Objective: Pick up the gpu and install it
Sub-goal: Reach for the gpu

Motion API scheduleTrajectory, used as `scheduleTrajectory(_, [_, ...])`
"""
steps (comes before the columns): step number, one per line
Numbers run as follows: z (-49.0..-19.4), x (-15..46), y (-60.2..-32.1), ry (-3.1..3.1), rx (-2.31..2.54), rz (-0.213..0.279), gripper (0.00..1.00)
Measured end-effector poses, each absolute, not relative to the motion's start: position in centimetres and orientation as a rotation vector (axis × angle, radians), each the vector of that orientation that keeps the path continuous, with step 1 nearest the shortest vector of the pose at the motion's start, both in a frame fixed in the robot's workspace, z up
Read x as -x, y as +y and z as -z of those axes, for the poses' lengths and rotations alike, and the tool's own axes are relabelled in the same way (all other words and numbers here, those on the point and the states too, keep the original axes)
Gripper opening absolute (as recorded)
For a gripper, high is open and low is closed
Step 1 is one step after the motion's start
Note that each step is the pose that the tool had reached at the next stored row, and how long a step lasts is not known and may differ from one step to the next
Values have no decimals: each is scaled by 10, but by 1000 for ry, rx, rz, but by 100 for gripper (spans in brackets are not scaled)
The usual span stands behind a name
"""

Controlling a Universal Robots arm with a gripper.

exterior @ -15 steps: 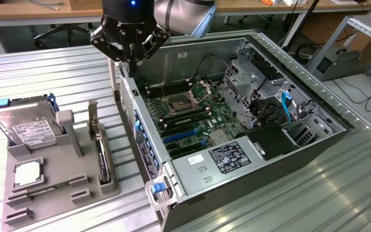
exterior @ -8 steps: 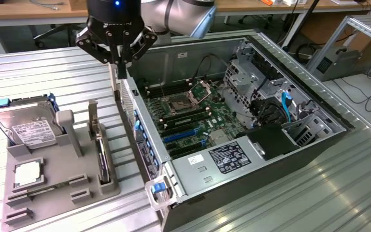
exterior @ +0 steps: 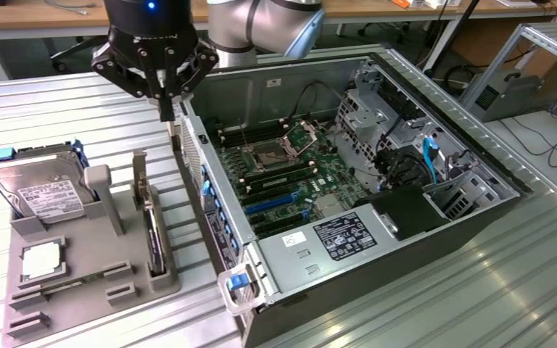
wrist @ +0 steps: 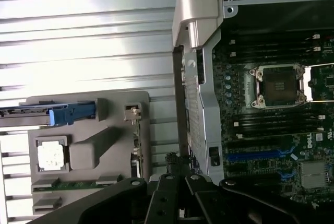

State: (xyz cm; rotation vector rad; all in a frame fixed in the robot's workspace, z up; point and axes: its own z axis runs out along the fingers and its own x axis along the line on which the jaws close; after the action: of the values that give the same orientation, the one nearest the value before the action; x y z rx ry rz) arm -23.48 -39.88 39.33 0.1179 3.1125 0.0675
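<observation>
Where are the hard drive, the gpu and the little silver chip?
hard drive (exterior: 48, 194), exterior view, on its white label.
gpu (exterior: 154, 239), exterior view, on its dark upper edge.
silver chip (exterior: 41, 259), exterior view, middle of its top.

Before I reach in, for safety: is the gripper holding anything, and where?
Nothing, it seems: the gripper is shut; the gpu stands in the tray.

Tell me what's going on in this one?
A robot arm's gripper, shut, hangs above the gap between an open computer case and a gray tray. The graphics card stands upright in that tray, not yet picked up. A hard drive and a processor chip sit in the same tray.
</observation>
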Motion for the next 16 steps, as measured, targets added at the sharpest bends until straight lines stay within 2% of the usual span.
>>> scheduleTrajectory(16, [-393, 276, -398, 3112, -118, -68, 11])
